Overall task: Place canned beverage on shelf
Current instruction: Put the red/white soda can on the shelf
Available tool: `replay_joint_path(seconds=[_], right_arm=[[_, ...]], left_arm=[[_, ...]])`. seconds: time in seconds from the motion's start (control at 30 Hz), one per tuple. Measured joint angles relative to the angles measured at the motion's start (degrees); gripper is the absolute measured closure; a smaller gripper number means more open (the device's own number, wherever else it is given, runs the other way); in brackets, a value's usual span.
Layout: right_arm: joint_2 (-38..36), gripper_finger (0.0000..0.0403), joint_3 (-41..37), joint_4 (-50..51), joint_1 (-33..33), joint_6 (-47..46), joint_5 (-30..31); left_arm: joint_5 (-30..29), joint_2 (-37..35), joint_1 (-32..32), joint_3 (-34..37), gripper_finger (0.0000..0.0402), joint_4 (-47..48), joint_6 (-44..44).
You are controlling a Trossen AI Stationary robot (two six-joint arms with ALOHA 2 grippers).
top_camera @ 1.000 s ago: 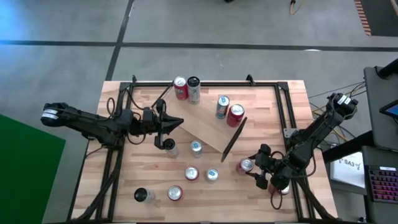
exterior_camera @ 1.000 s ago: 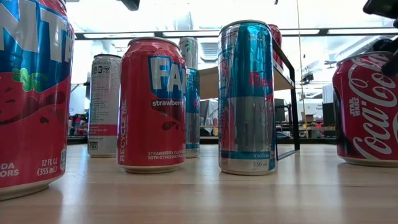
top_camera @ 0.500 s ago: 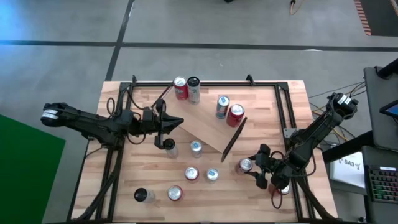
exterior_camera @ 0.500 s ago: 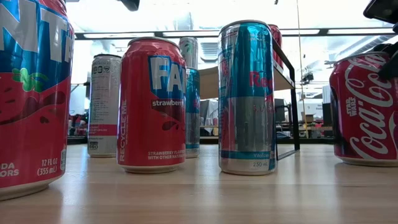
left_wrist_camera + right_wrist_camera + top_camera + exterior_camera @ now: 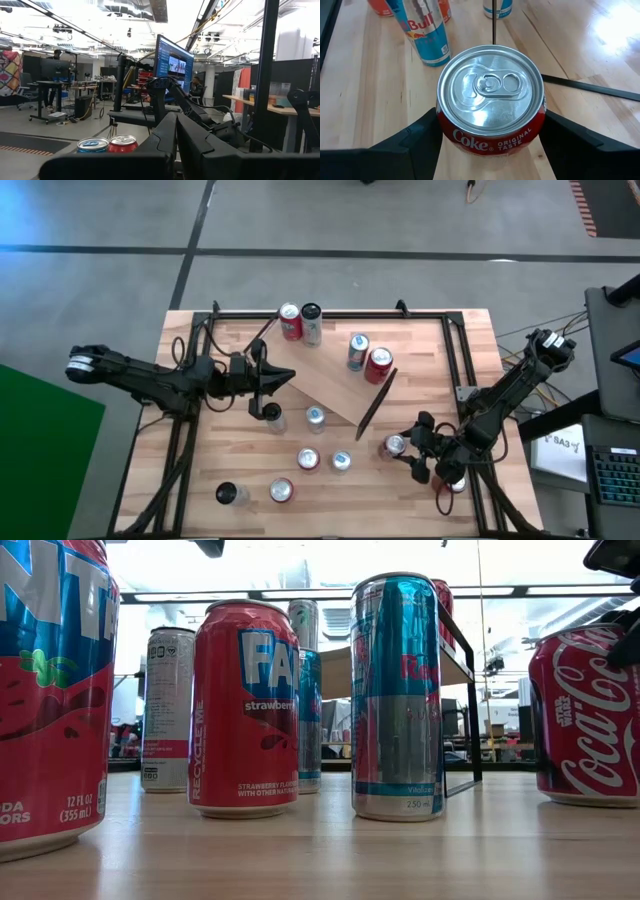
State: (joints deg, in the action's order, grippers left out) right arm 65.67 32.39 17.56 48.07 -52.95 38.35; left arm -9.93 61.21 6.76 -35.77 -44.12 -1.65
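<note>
The right tool (image 5: 490, 135) pinches an upright Coke can (image 5: 490, 97) standing on the desk (image 5: 440, 350), near right of the shelf (image 5: 330, 385). The left tool (image 5: 272, 380), pressed together, sits at the shelf's left end.

Table (image 5: 440, 350): light butcher-block wood, smooth, satin sheen with bright glare patches.
Shelf (image 5: 325, 385): pale wood plank, smooth, matt; thin black metal frame at its ends.
Coke can (image 5: 491, 102): metal; bare brushed-aluminium lid with pull tab, glossy red printed wall.
Strawberry soda can (image 5: 245, 708): metal, glossy red print, silver rim.
Tall blue-and-silver can (image 5: 397, 695): metal, shiny, partly bare silver.
Right gripper (image 5: 490, 145): jaws of matt black plastic, smooth.
Left gripper (image 5: 175, 145): matt black, smooth faces.
</note>
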Motion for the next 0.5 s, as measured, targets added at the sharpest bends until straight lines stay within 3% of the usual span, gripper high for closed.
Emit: replay_joint_path(seconds=[0.5], right_arm=[[-0.61, 0.0127, 0.67, -0.2, 0.0, 1.03, 0.3]], left_arm=[[-0.01, 0.0, 0.01, 0.0, 0.0402, 0.02, 0.03]])
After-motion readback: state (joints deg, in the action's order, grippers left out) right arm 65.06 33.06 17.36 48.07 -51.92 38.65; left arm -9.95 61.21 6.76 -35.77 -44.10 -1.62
